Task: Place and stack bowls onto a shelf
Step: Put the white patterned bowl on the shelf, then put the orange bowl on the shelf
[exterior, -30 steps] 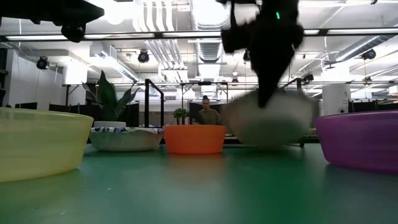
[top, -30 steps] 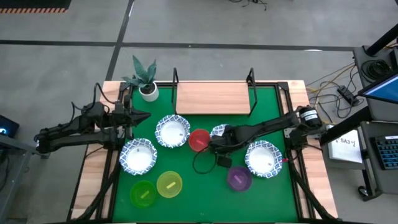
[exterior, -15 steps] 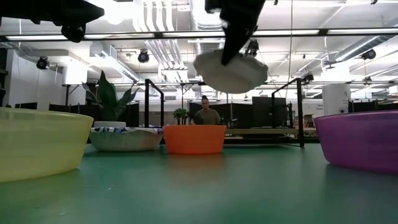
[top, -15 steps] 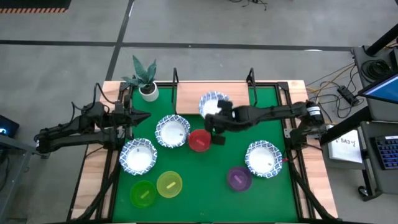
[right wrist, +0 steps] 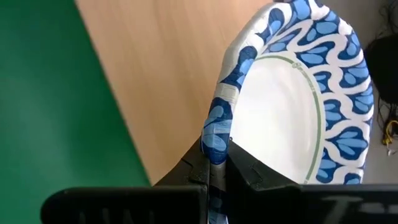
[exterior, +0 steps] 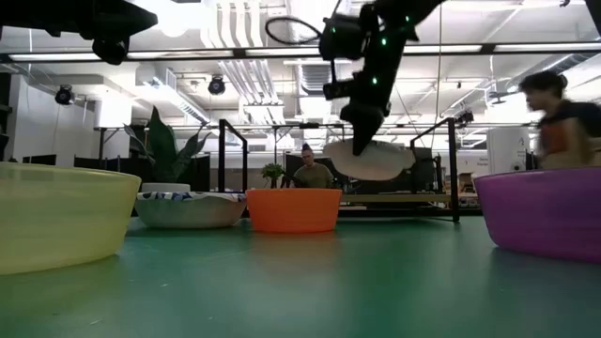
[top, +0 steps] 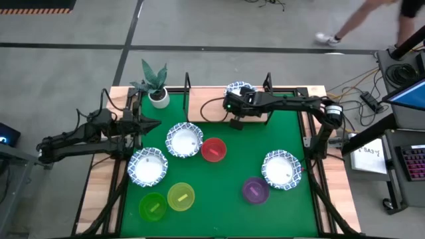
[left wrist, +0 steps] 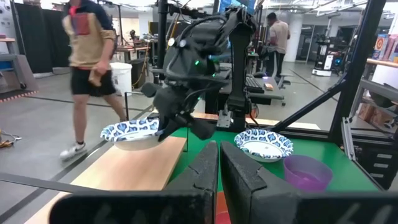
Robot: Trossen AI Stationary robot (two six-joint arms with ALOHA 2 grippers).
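My right gripper (top: 234, 101) is shut on a white bowl with a blue patterned rim (top: 238, 89) above the right far part of the light-wood shelf (top: 211, 106). The held bowl also shows in the low view (exterior: 373, 159) and the left wrist view (left wrist: 129, 132). My left gripper (top: 155, 123) is shut and empty, above the table's left side. Three more blue-rimmed bowls (top: 184, 140) (top: 147, 166) (top: 281, 168) rest on the green table, as do the red (top: 213, 149), purple (top: 255, 190), yellow (top: 180, 196) and lime (top: 153, 207) bowls. My right gripper pinches the bowl's blue rim (right wrist: 216, 138) between its two fingers, one inside the bowl and one outside. The fingers come from the table's right side, slanting down. The bowl hangs about level, opening up, clear of the shelf board.
A potted plant (top: 157, 87) stands at the far left, beside the shelf's black uprights (top: 187, 83) (top: 268, 83). A person (top: 372, 16) walks past beyond the table's far right.
My right gripper has gone up and toward the table's far edge, carrying the blue-rimmed bowl from beside the red bowl to above the shelf's right part. The bowl rose clear of the table, then came lower over the shelf.
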